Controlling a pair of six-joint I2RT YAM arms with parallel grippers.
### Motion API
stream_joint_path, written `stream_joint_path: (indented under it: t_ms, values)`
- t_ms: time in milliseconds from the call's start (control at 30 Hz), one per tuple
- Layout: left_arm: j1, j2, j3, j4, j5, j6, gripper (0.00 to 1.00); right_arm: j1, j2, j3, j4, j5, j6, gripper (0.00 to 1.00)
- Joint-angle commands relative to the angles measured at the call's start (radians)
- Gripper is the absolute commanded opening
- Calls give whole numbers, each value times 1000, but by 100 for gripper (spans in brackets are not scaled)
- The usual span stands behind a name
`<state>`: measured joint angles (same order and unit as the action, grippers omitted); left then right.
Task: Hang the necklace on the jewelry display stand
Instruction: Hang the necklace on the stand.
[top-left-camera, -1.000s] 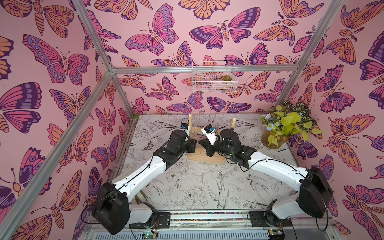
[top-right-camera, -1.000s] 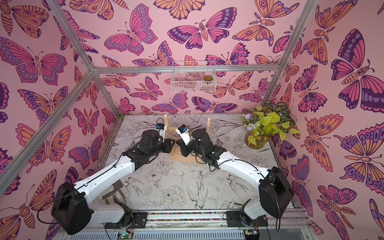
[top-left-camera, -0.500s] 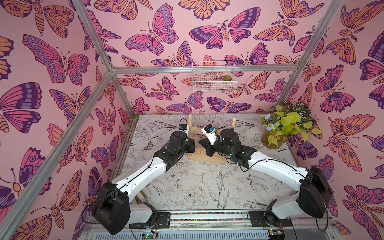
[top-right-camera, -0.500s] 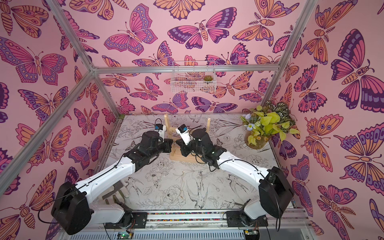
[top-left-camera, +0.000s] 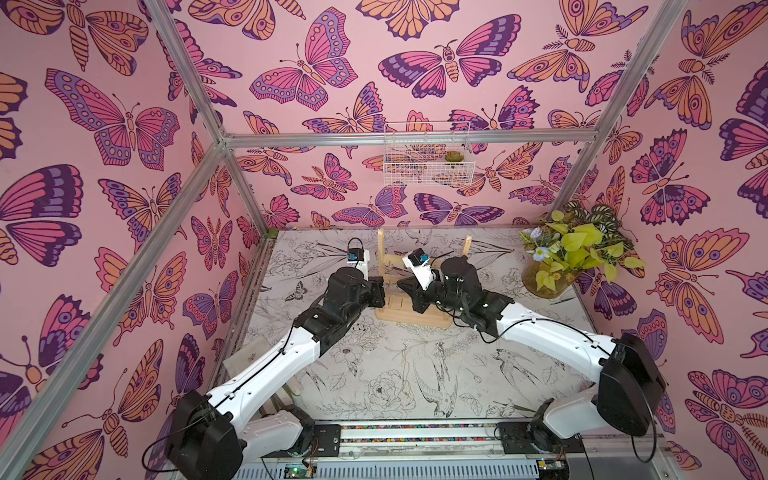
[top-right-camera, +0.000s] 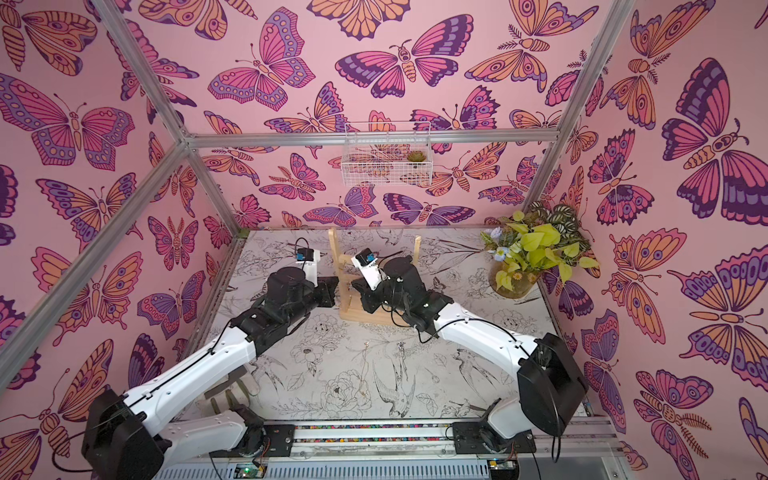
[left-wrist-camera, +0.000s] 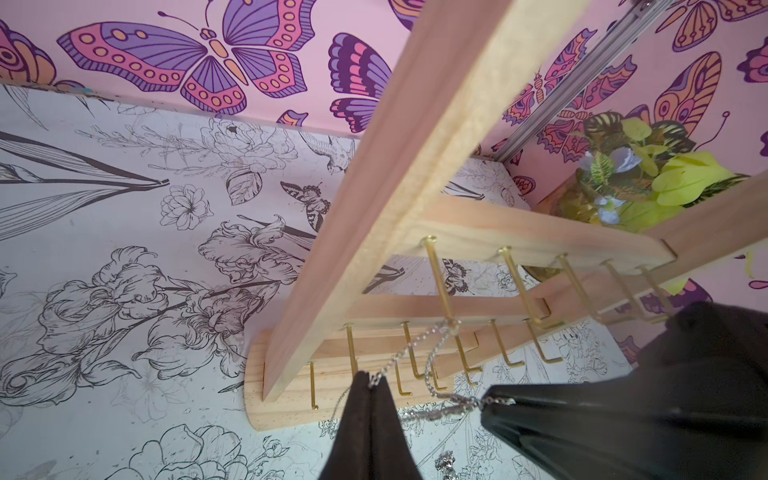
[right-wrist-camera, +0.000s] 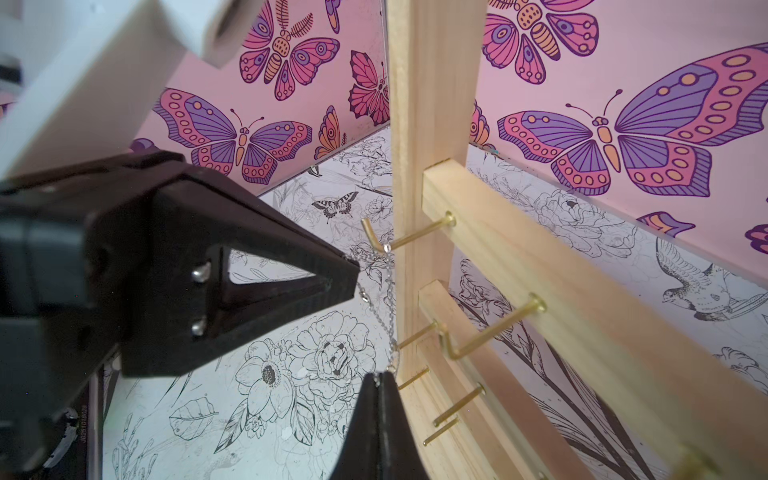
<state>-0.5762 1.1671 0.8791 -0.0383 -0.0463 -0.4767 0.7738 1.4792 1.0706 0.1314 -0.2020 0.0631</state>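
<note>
The jewelry display stand (top-left-camera: 409, 318) (top-right-camera: 352, 312) is a pale wooden rack standing at the back middle of the table, and both grippers meet at its left upright. The necklace (left-wrist-camera: 432, 361) (right-wrist-camera: 376, 309) is a fine chain looped over a gold hook (left-wrist-camera: 451, 328) (right-wrist-camera: 386, 248), with strands running down to both grippers. My left gripper (left-wrist-camera: 370, 376) (top-left-camera: 384, 291) is shut on one strand. My right gripper (right-wrist-camera: 380, 376) (top-left-camera: 400, 286) is shut on another strand close beside it. In both top views the chain is too thin to see.
A potted plant (top-left-camera: 575, 253) stands at the back right corner. A white wire basket (top-left-camera: 428, 160) hangs on the back wall above the stand. Rows of gold hooks (left-wrist-camera: 536, 328) jut from the crossbars toward the grippers. A small silvery piece (left-wrist-camera: 444, 461) lies on the table below.
My left gripper has closed its jaws on the chain. Both arms have stayed almost where they were by the stand.
</note>
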Motion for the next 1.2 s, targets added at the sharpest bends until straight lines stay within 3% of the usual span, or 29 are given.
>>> stream_joint_path:
  t_ms: [0,267,667,1167]
  values:
    - [-2,-11,-23,-30,-22,-3,0,5,10,33,7,9,3,5]
    - [-2,-22,4,-122,-87,0,0,6,25,33,-4,9,0,5]
    - [-7,-20,69,-149,159,-62,0,6,23,31,4,12,2,5]
    - [-8,40,73,-33,206,-149,0,5,18,17,26,10,10,5]
